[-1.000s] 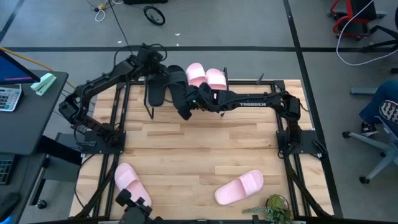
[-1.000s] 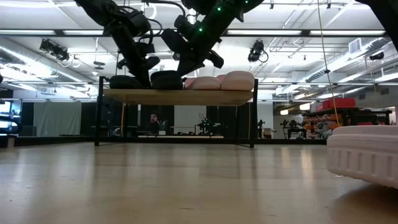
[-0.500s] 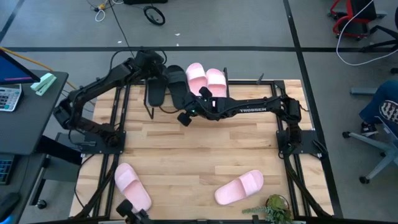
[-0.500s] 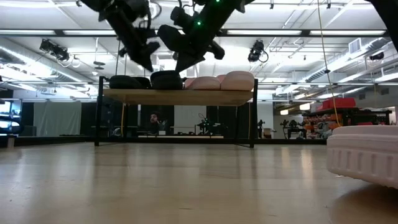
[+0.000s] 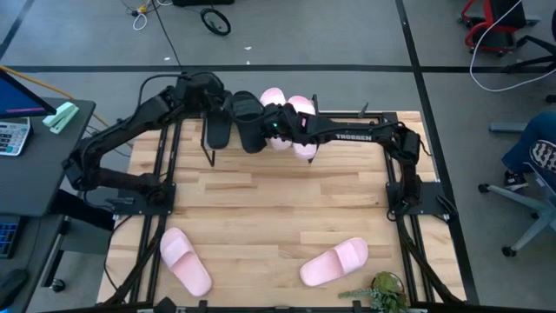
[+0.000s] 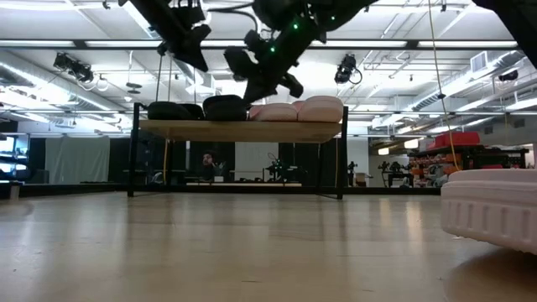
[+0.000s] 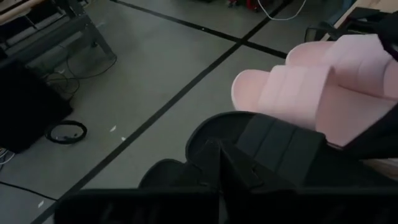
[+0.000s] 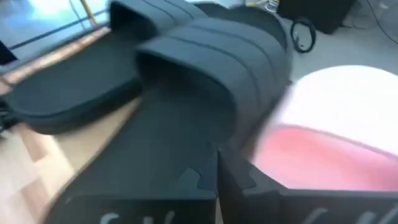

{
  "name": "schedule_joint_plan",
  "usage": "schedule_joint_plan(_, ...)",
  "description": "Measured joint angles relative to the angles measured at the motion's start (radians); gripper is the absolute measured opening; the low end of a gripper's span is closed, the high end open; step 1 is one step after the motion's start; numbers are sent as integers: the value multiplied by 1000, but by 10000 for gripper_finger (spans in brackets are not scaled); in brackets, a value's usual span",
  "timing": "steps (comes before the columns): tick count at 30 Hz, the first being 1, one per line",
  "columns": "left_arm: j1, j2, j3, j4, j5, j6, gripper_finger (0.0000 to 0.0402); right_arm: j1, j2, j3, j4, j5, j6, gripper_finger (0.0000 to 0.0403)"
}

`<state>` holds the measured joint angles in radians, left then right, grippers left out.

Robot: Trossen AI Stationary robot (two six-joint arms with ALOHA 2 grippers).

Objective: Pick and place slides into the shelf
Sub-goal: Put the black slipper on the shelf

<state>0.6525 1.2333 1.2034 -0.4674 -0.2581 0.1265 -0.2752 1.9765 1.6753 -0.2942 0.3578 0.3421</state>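
Since a second ago the right gripper (image 5: 276, 124) has shifted a little over the sandals on the shelf's top board, and the left gripper (image 5: 211, 97) has lifted a little higher toward 11 o'clock. Both sets of jaws are together and hold nothing.

I count six slides: two black slides (image 5: 233, 122) and two pink slides (image 5: 293, 111) lined up on the shelf at 12 o'clock, one loose pink slide (image 5: 184, 260) at 7 o'clock, and another pink slide (image 5: 334, 262) at 5 o'clock.

These look like light, springy foam that will squash under a tight pinch. The wide strap seems the best place to grip, since the sole is broad and may slip.
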Motion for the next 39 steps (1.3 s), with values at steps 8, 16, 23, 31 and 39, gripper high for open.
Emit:
schedule_joint_plan(8,-1,-1,0,1,0,21,4,0,-2,-84,59,10,2,0)
schedule_joint_plan(16,-17,-3,0,5,0,24,7,0,2,-97,191,-4,-72,0)
schedule_joint_plan(23,-86,-4,0,55,3,73,14,-48,2,-97,289,-98,-62,0)
schedule_joint_plan(31,-107,-4,0,91,2,68,6,-75,0,-95,213,-156,-33,0)
schedule_joint_plan(39,-64,75,0,85,0,15,4,-25,0,-96,229,-150,-101,0)
